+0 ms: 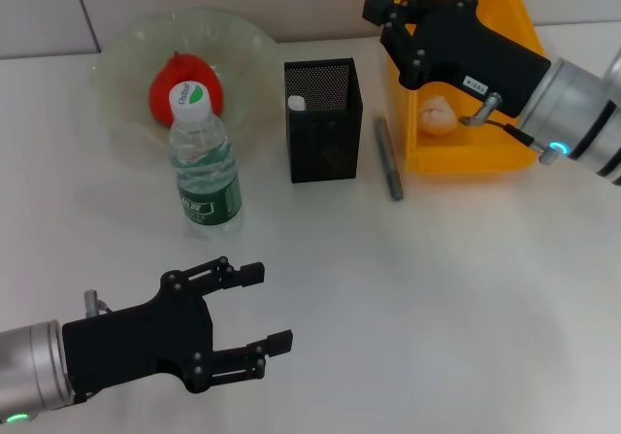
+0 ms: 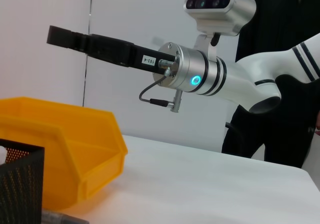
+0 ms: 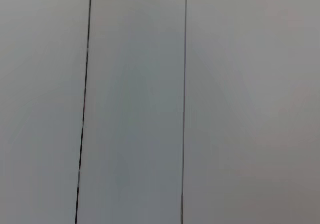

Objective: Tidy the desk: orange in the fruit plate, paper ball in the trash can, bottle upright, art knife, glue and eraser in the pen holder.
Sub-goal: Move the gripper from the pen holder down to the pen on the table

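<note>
The left gripper hangs low over the white desk at about 7 o'clock, with its two fingers wide apart and nothing between them. The right gripper is up at 1 o'clock, above the yellow bin that serves as the trash can. Its fingers are together.

The paper ball lies inside the bin. The bottle stands upright at 10 o'clock, just in front of the clear fruit plate. The round fruit in the plate looks red here, not orange, and the bottle hides part of it. The black mesh pen holder stands in the middle, at 12 o'clock, with a small white thing peeking out of it. I cannot tell if that is the glue or the eraser.

The art knife lies flat on the desk, in the thin gap between the holder and the bin. I think it is the main job left.

That gap is tight. A gripper coming down could bump the holder or shove the bin. The knife is thin and flat, so fingers may slide off it. The bottle is tall and could tip if the left arm swings past it.
</note>
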`<state>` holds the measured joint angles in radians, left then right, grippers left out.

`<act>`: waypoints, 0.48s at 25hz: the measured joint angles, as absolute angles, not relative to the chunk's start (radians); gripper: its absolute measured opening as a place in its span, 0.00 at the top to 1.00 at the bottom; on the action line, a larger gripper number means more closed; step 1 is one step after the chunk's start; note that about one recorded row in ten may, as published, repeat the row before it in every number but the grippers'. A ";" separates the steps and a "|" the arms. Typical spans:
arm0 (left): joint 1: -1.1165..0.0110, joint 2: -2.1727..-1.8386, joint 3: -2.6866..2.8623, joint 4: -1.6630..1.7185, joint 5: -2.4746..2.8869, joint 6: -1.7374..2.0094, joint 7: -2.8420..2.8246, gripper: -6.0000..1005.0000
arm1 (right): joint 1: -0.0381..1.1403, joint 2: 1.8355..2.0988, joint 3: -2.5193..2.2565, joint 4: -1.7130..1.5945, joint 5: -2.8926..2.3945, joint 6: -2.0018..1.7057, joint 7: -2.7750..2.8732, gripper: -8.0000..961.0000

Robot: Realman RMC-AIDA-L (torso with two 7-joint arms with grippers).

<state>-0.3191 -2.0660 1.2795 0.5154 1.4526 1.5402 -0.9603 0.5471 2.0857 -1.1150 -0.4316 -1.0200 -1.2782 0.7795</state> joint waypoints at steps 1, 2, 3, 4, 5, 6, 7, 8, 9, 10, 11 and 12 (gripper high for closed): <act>-0.319 -2.066 1.279 0.515 1.453 1.542 -0.960 0.20 | 0.536 2.087 -1.111 -0.438 -1.018 -1.304 0.780 0.99; -0.319 -2.066 1.279 0.515 1.453 1.542 -0.960 0.20 | 0.536 2.087 -1.111 -0.438 -1.018 -1.304 0.780 0.99; -0.319 -2.066 1.279 0.515 1.453 1.542 -0.960 0.20 | 0.514 2.087 -1.103 -0.452 -0.997 -1.345 0.786 0.99; -0.319 -2.066 1.279 0.515 1.453 1.542 -0.960 0.20 | 0.514 2.087 -1.103 -0.452 -0.997 -1.345 0.786 0.99; -0.318 -2.066 1.276 0.514 1.453 1.542 -0.960 0.20 | 0.501 2.086 -1.101 -0.458 -0.974 -1.365 0.793 0.99; -0.318 -2.066 1.276 0.514 1.453 1.542 -0.960 0.20 | 0.472 2.084 -1.088 -0.461 -0.913 -1.414 0.804 0.99; -0.318 -2.066 1.276 0.514 1.453 1.542 -0.960 0.20 | 0.472 2.084 -1.088 -0.461 -0.913 -1.414 0.804 0.99; -0.314 -2.064 1.273 0.512 1.453 1.543 -0.960 0.20 | 0.442 2.083 -1.057 -0.462 -0.850 -1.470 0.822 0.99; -0.314 -2.064 1.273 0.512 1.453 1.543 -0.960 0.20 | 0.442 2.083 -1.057 -0.462 -0.850 -1.470 0.822 0.99; -0.309 -2.064 1.273 0.513 1.453 1.544 -0.960 0.20 | 0.424 2.083 -1.035 -0.462 -0.818 -1.497 0.853 0.99; -0.309 -2.064 1.273 0.511 1.453 1.544 -0.959 0.20 | 0.391 2.081 -0.980 -0.461 -0.776 -1.544 0.933 0.99; -0.309 -2.064 1.273 0.511 1.453 1.544 -0.959 0.20 | 0.391 2.081 -0.980 -0.461 -0.776 -1.544 0.933 0.99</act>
<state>-0.3086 -2.0635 1.2730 0.5112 1.4527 1.5438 -0.9589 0.3907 2.0813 -0.9802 -0.4613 -0.7762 -1.5445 0.9327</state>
